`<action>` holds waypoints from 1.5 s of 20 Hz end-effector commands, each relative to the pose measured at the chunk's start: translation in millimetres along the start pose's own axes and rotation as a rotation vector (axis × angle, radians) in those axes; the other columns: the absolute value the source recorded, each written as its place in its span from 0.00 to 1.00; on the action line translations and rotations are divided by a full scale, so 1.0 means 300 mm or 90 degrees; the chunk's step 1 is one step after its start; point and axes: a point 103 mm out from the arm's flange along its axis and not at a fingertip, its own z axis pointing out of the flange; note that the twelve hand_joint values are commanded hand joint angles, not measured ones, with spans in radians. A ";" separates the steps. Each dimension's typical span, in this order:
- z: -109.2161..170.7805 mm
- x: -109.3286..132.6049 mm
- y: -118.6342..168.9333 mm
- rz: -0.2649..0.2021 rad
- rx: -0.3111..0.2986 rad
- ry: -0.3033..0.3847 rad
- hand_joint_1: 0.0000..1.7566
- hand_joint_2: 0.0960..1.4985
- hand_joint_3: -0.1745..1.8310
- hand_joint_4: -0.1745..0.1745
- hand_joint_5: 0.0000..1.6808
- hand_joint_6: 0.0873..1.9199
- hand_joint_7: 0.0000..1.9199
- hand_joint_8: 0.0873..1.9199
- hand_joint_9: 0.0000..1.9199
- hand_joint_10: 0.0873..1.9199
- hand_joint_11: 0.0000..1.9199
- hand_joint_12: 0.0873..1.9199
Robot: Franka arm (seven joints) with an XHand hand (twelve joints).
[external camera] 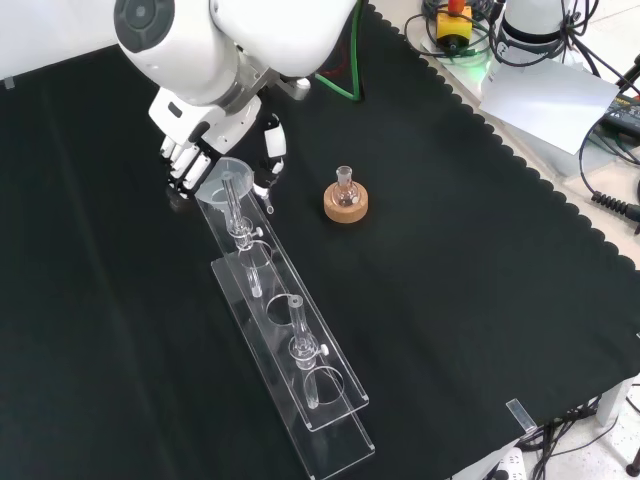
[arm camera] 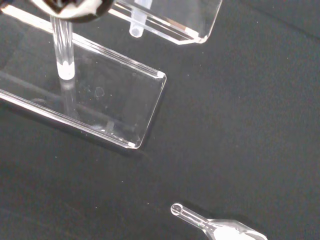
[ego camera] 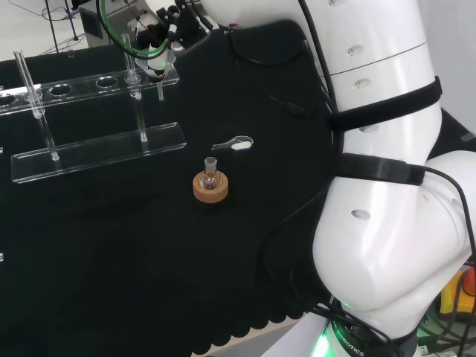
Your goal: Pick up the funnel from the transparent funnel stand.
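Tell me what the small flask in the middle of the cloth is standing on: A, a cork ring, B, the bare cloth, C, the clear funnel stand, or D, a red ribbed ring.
A: the small flask sits upright in a round tan cork ring, apart from the clear funnel stand.

We see a black cloth [external camera: 480,300] with a scalloped edge over the surface, a clear funnel stand [external camera: 290,360], a clear funnel [external camera: 228,178], a tan cork ring [external camera: 346,205] under a small clear flask [external camera: 345,184], a clear scoop [arm camera: 215,227] holding white powder, and black-and-white fingers [external camera: 272,150].
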 end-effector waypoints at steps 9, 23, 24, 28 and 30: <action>-0.081 0.012 -0.054 0.035 -0.116 -0.098 0.50 0.39 0.44 0.39 0.45 0.36 0.45 0.38 0.57 0.26 0.34 0.62; -0.298 -0.034 -0.349 0.069 -0.074 -0.134 0.53 0.41 0.44 0.37 0.47 0.44 0.47 0.39 0.62 0.26 0.40 0.57; -0.296 -0.032 -0.371 0.073 -0.074 -0.135 0.53 0.41 0.44 0.38 0.47 0.44 0.46 0.39 0.62 0.26 0.40 0.57; -0.271 -0.024 -0.464 0.084 -0.064 -0.126 0.52 0.41 0.44 0.39 0.47 0.44 0.46 0.39 0.62 0.26 0.40 0.57; -0.252 -0.022 -0.500 0.090 -0.055 -0.122 0.52 0.41 0.44 0.39 0.47 0.45 0.46 0.39 0.62 0.26 0.40 0.57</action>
